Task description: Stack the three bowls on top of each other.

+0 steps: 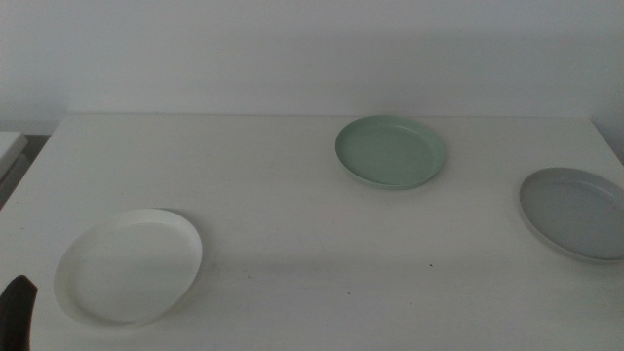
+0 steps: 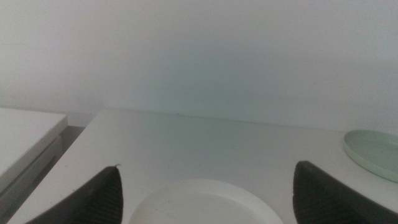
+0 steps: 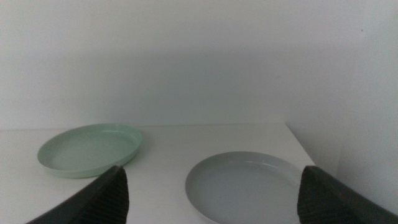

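Note:
The white bowl (image 1: 129, 265) lies at the table's front left. The pale green bowl (image 1: 391, 151) lies at the back, right of centre. The light grey bowl (image 1: 577, 213) lies at the right edge. All three lie apart, none stacked. My left gripper (image 2: 208, 199) is open and empty, just short of the white bowl (image 2: 205, 202); one dark jaw tip (image 1: 18, 310) shows at the bottom left corner of the middle view. My right gripper (image 3: 214, 199) is open and empty, facing the grey bowl (image 3: 245, 185), with the green bowl (image 3: 90, 149) beyond. It is outside the middle view.
The white table (image 1: 283, 195) stands against a pale wall. A lower white surface (image 2: 25, 134) stands beside the table's left edge. The table's right edge (image 3: 308, 149) runs close beside the grey bowl.

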Controlling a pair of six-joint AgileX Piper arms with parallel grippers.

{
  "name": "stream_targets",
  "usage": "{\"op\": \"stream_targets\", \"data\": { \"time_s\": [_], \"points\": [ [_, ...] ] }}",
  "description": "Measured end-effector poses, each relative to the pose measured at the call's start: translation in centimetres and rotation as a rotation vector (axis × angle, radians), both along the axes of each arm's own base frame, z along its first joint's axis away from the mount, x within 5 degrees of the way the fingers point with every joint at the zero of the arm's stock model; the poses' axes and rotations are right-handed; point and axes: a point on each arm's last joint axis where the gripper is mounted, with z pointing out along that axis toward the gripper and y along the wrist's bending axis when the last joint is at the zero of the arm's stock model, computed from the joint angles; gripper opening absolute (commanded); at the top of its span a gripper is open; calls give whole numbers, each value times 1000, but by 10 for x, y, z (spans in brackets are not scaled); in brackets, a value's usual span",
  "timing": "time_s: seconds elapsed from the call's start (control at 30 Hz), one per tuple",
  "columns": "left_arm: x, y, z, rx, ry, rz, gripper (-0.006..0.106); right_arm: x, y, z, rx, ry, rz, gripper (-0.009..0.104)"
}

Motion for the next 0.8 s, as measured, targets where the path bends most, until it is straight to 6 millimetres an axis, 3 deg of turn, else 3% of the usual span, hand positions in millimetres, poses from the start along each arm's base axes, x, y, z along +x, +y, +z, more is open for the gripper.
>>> {"op": "stream_targets", "data": {
  "time_s": [0.3,0.57,0.8],
  "points": [
    [0,0,0,0,0,0,94,4,1,8,122,27,3,92],
    [0,0,0,0,2,0,94,48,2,81,247,318,-1,92],
    [0,0,0,0,2,0,94,86,2,125,266,499,-3,92]
  ]
}}
